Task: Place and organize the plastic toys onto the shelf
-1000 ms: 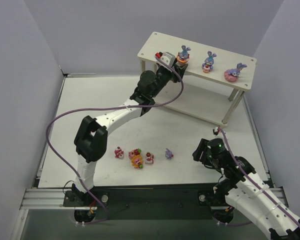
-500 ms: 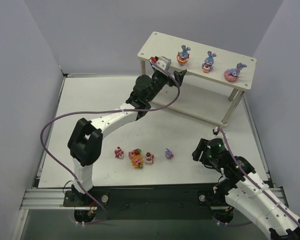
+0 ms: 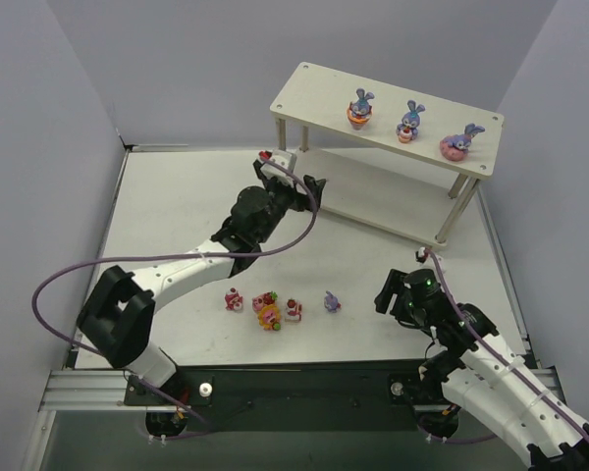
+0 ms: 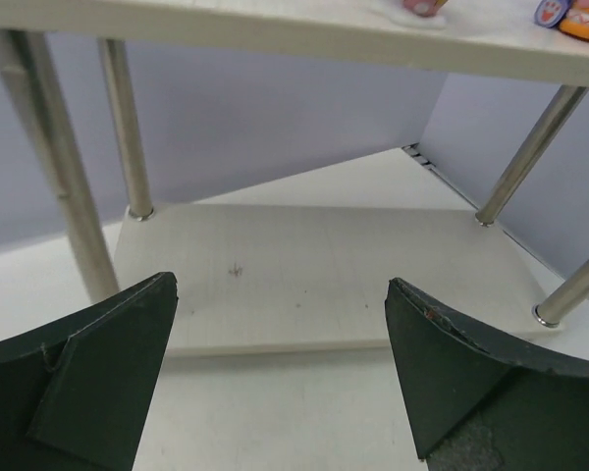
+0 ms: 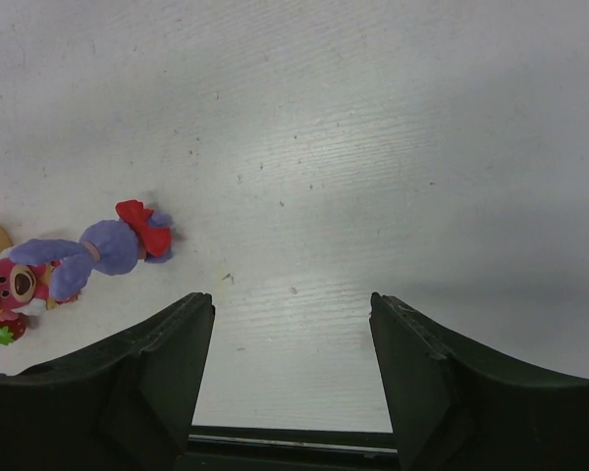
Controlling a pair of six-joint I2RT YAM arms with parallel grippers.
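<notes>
The wooden shelf (image 3: 314, 90) stands at the back right. Three purple bunny toys (image 3: 360, 108) (image 3: 409, 122) (image 3: 461, 142) stand on its top board. Several more plastic toys lie in a row on the table: a pink one (image 3: 234, 299), an orange and pink cluster (image 3: 268, 310), a red-topped one (image 3: 294, 310) and a small purple bunny (image 3: 332, 302). My left gripper (image 3: 302, 186) is open and empty in front of the shelf's left end, facing its lower board (image 4: 314, 275). My right gripper (image 3: 391, 294) is open and empty, just right of the lying purple bunny (image 5: 98, 250).
Thin metal-looking shelf legs (image 4: 128, 137) (image 4: 530, 157) frame the lower tier ahead of my left gripper (image 4: 280, 285). Grey walls close in the white table on the left, back and right. A pink toy (image 5: 15, 285) shows at the left edge of the right wrist view, beside my right gripper (image 5: 290, 299).
My left gripper opened, let go of the leftmost bunny on the top board, and drew back down and left to the table side of the shelf. The right arm hardly moved.
</notes>
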